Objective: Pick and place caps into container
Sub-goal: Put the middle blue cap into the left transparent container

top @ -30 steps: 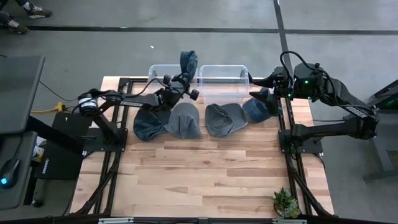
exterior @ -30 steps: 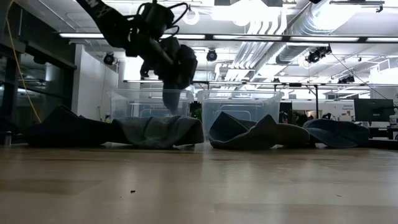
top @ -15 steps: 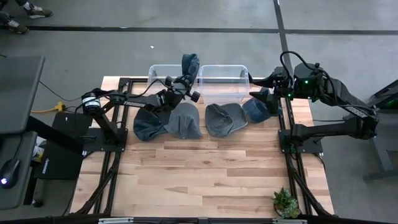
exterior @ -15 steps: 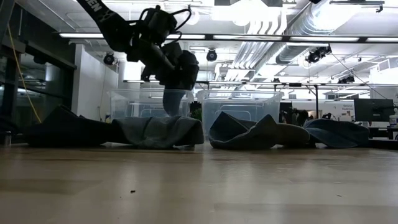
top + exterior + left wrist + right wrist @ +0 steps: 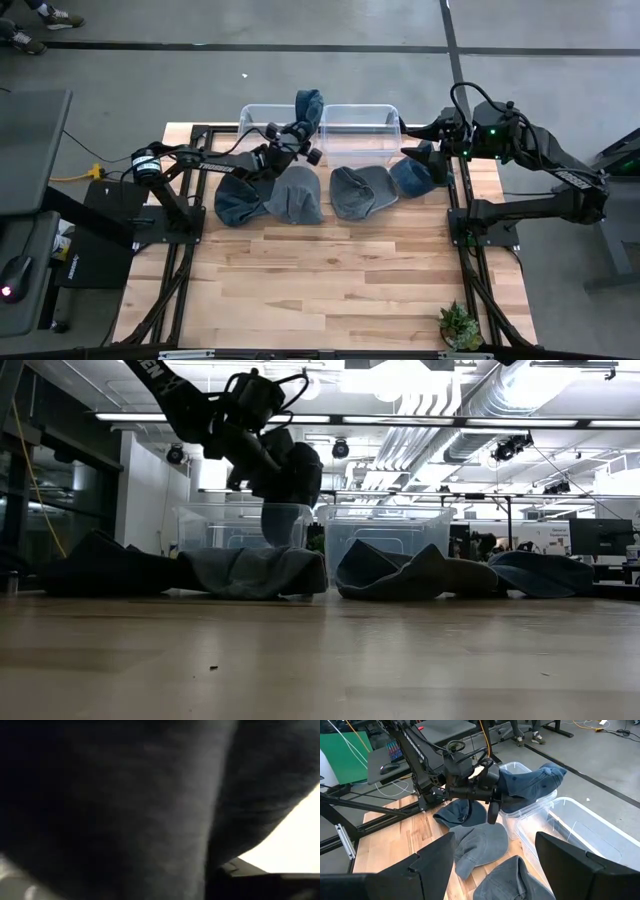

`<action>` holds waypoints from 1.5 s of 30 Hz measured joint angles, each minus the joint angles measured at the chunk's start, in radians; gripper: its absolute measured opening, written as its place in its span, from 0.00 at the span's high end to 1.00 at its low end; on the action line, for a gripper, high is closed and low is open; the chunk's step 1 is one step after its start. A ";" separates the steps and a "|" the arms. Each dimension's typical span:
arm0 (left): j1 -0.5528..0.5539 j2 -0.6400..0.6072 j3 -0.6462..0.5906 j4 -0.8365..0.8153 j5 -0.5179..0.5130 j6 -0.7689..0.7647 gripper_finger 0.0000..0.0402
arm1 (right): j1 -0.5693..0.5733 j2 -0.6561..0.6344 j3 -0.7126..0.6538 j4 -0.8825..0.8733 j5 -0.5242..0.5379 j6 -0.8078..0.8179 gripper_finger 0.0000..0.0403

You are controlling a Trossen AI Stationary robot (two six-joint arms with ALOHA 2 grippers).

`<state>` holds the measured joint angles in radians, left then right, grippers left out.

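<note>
The left gripper (image 5: 297,128) clamps a denim cap (image 5: 308,104), which juts beyond its fingers above the left clear bin (image 5: 258,112). The right gripper (image 5: 432,150) hangs spread beside the right bin (image 5: 358,113).

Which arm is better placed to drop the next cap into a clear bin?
The left. Its end effector holds a dark denim-blue fabric cap over the clear plastic bins; the right end effector is open and empty at the table's side.
</note>
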<state>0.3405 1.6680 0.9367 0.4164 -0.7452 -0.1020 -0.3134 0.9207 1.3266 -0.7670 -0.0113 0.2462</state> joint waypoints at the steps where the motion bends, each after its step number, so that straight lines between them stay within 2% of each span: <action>1: 0.000 0.000 0.000 0.001 -0.012 0.000 0.66 | 0.000 0.000 0.000 0.000 0.000 0.000 0.33; 4: 0.000 0.000 0.000 -0.002 -0.044 0.002 0.57 | 0.000 0.000 0.000 0.000 0.000 0.000 0.33; 10: -0.028 -0.019 0.000 0.000 -0.036 0.124 0.47 | 0.000 0.000 0.000 0.000 0.000 0.000 0.33; 26: -0.041 -0.094 0.000 -0.041 -0.036 0.132 0.30 | 0.000 0.000 0.000 0.000 0.001 -0.001 0.33; 35: -0.041 -0.151 0.000 -0.126 -0.034 0.132 0.27 | 0.000 0.001 0.000 0.000 0.002 -0.003 0.33; 39: -0.040 -0.175 0.000 -0.154 -0.101 0.149 0.27 | 0.000 0.001 0.000 0.000 0.003 -0.003 0.33; 45: -0.040 -0.188 0.000 -0.179 -0.257 0.174 0.27 | 0.000 0.002 0.000 0.000 0.004 -0.003 0.33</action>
<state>0.3004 1.4799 0.9368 0.2372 -1.0019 0.0724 -0.3134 0.9226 1.3266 -0.7666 -0.0074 0.2428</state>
